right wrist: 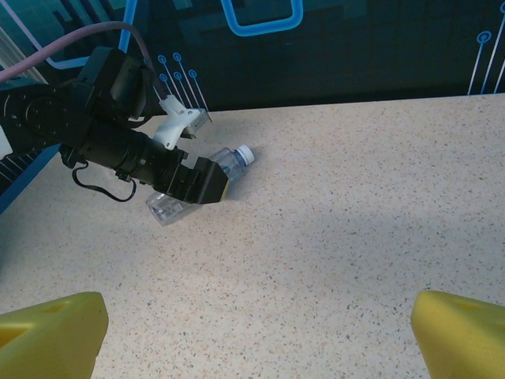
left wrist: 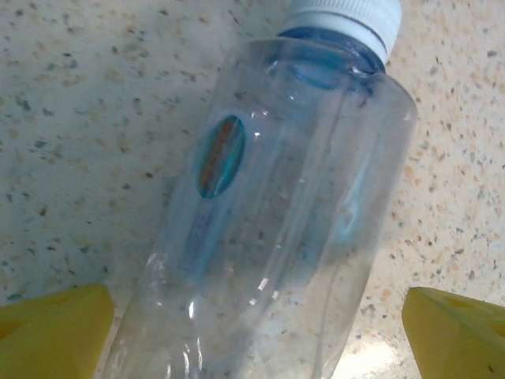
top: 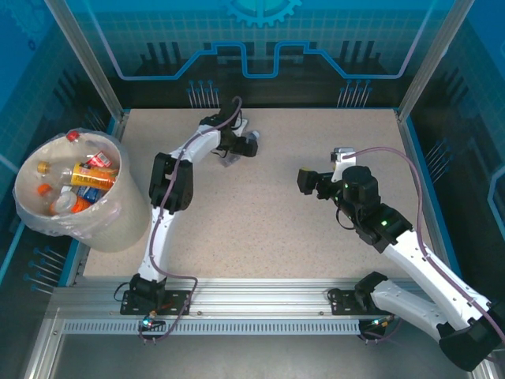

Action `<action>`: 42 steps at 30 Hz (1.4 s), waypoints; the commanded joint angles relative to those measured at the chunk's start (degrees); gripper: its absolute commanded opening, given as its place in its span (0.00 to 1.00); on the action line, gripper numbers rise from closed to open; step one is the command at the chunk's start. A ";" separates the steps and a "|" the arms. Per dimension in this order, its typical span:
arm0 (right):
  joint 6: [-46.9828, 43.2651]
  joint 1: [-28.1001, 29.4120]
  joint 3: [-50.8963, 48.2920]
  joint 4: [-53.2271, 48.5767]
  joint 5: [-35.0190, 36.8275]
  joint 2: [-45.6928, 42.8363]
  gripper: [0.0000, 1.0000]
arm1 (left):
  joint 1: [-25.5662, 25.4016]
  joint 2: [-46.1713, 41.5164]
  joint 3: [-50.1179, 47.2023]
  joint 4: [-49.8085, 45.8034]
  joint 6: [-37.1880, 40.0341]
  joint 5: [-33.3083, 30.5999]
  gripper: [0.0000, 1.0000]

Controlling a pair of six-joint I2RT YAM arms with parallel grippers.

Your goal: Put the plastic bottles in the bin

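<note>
From above, my left end effector point(top: 237, 150) is stretched to the far side of the bench point(top: 260, 229), low over a clear bottle point(top: 230, 159). The bin point(top: 118, 225) stands well off to its left, past the bench edge, with other bottles point(top: 83, 175) piled inside. My right end effector point(top: 304, 181) hangs over bare bench, well apart to the right.

Through the left wrist camera, the bottle lies on its side, running lengthwise between my yellow fingertips point(left wrist: 55, 324), its white cap point(left wrist: 343, 16) pointing away from me. The fingers are spread, one on each side of the body. The right one stands clear of the plastic, and I cannot tell whether the left one touches. So I straddle the bottle, not pinching it. I judge the body was chosen because it gives flat, broad walls to squeeze, where the neck would slip.

Through the right wrist camera, the bottle's cap and base poke out from under the left end effector. My right fingers are wide apart with nothing between them, parked aside, I think, to leave the left arm a free swing toward the bin.
</note>
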 commanded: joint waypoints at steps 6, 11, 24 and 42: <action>1.44 0.31 0.59 -1.58 0.61 -1.02 1.00 | -1.29 -1.28 -0.64 -2.56 2.70 -9.07 0.76; 1.62 0.35 0.59 -1.47 -0.22 -0.92 1.00 | -1.38 0.23 1.97 -4.55 3.34 -8.90 0.70; -2.61 0.62 1.06 -0.19 -7.65 -0.32 1.00 | -1.66 -0.04 1.49 -7.98 1.31 -7.65 0.52; -5.25 3.31 2.44 2.13 -17.00 6.96 1.00 | -1.46 -33.51 -36.85 19.72 -9.98 2.65 0.44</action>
